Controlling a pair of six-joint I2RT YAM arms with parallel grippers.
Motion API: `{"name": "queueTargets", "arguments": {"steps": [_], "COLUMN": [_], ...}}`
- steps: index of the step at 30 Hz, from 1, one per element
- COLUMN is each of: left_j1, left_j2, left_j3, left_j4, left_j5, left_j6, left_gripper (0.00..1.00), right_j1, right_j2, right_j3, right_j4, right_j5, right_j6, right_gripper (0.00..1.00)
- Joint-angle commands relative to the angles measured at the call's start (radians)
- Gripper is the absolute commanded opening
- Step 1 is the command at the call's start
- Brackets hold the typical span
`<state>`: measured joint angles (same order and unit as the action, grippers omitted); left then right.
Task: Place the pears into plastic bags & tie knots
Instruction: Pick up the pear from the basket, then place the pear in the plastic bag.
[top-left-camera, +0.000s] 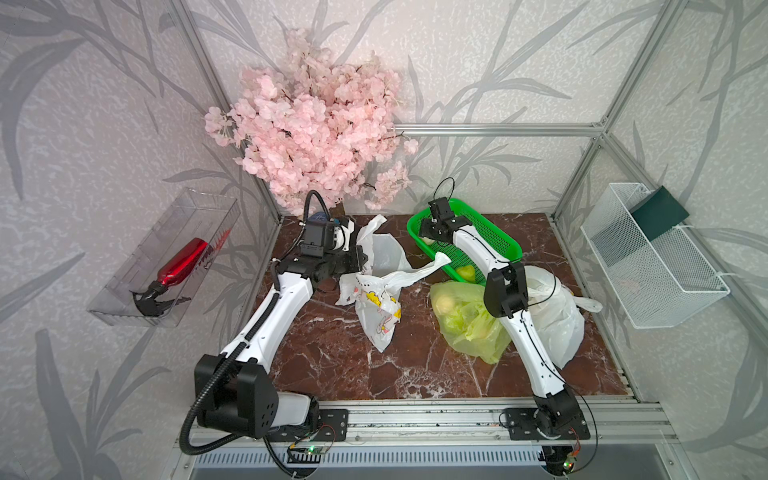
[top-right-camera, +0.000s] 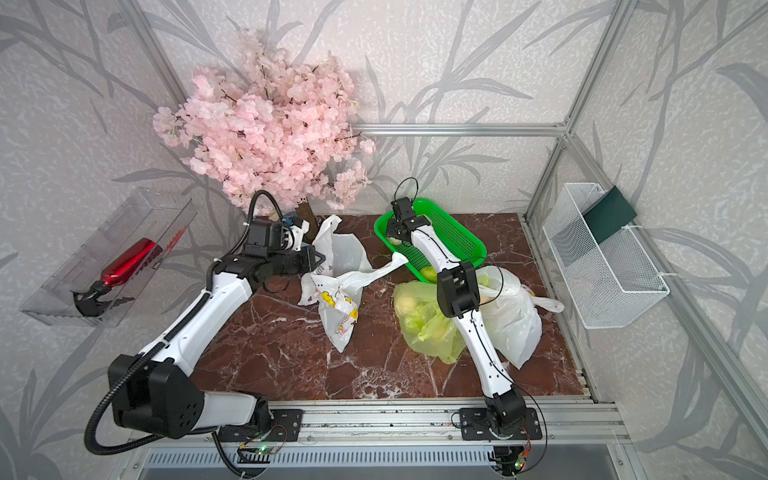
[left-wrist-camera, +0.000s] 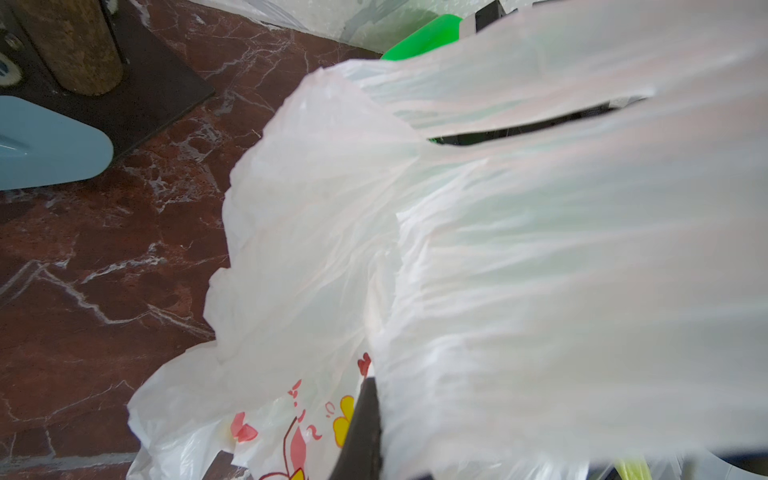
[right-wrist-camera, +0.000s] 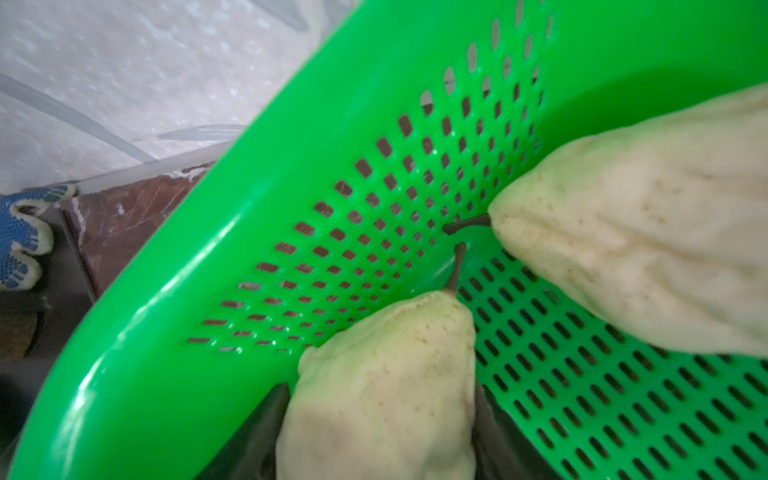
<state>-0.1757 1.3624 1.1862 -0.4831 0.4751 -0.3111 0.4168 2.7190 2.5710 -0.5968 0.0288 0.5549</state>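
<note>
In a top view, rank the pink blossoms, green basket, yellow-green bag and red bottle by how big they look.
1. pink blossoms
2. green basket and yellow-green bag: they look alike and both are partly hidden, so unranked
3. red bottle, smallest

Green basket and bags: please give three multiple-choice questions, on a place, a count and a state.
1. The right gripper is A) in the wire basket B) by the red bottle C) in the green basket.
2. Number of pears in the right wrist view: A) one B) two C) four.
3. The left gripper is A) shut on the printed white bag B) open C) holding a pear.

C: green mesh surrounds it. B: one between its fingers, another beside. A: bag plastic is gathered at its closed jaws.
</note>
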Motion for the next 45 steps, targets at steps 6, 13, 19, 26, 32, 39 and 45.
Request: {"name": "queueTargets", "arguments": {"steps": [6, 13, 19, 26, 32, 39, 45], "left_j1": [-0.004, -0.004, -0.004, -0.008, -0.009, -0.008, -0.008], "left_j2": [-0.025, 0.001, 0.013, 0.024, 0.012, 0.012, 0.014], "left_j3": [-0.006, 0.015, 0.032, 0.034, 0.033, 0.010, 0.012], "left_j4": [0.007, -0.008, 0.012, 0.024, 0.035, 0.027, 0.031], "left_j5": [-0.003, -0.002, 0.028, 0.050, 0.045, 0.039, 0.028], "left_j6": [0.009, 0.050, 0.044, 0.040, 0.032, 0.044, 0.046], "left_gripper": [0.00, 0.00, 0.00, 0.00, 0.00, 0.00, 0.00], "right_j1": [-0.014, 0.017, 0.126, 0.284, 0.315, 0.327, 0.290], "right_j2": [-0.355, -0.705, -0.962, -1.019, -0.785, -0.657, -0.765], "right_j3": [-0.510, -0.805, -0.977, -0.988, -0.963, -0.808, -0.795], "right_j4": [0.163, 0.263, 0.262, 0.249, 0.334, 0.167, 0.126], "right_j5": [-0.068, -0.128, -0.132, -0.273, -0.404, -0.285, -0.397], "right_j6": [-0.031, -0.121, -0.219, -0.221, -0.021, -0.158, -0.167], "right_gripper": [0.35, 0.33, 0.33, 0.33, 0.35, 0.61, 0.80]}}
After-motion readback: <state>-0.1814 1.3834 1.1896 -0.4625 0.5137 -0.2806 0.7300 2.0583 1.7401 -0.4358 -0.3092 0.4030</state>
